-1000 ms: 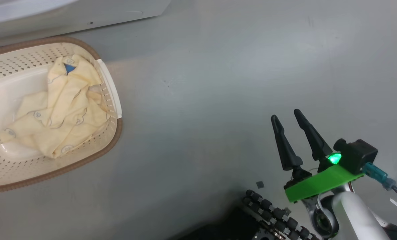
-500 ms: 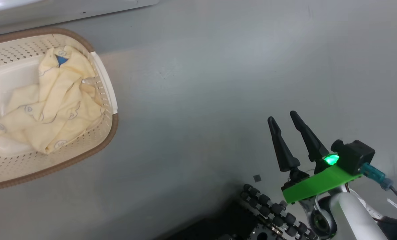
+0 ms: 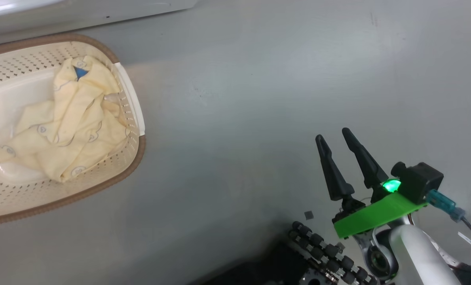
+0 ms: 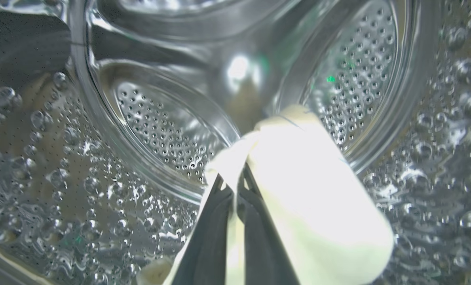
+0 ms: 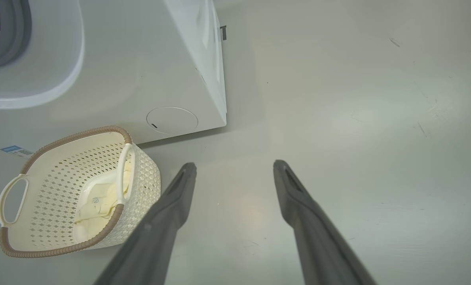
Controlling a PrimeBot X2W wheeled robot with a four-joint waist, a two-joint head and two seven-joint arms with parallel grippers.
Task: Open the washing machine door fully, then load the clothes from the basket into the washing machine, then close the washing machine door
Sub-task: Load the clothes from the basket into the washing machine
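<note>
Where the right gripper (image 3: 332, 134) hangs, its fingers spread wide apart over the ground, open grey floor (image 3: 259, 79) lies ahead of it and to its right. The basket (image 3: 138, 146) stands well off to its left. The basket's brown rim sits close to the foot of the washing machine (image 5: 140, 59), whose white front corner ends just beyond it. Past that corner the floor runs on, smooth and faintly scuffed. A grey gasket (image 5: 6, 43) rings the machine's mouth, and a small blue sticker (image 5: 16, 150) sits low on its front.

The left gripper (image 4: 234, 186) is inside the perforated steel drum (image 4: 160, 126). Its fingers are pressed together on a pale cream garment (image 4: 310, 190), which bulges to one side of them and glares under the light. The drum's dimpled wall curves close around it.

More clothes (image 3: 73, 126) lie crumpled in the basket. They are cream-yellow cloth with thin blue line prints and a bright blue patch, heaped against the wall nearer the right gripper.
</note>
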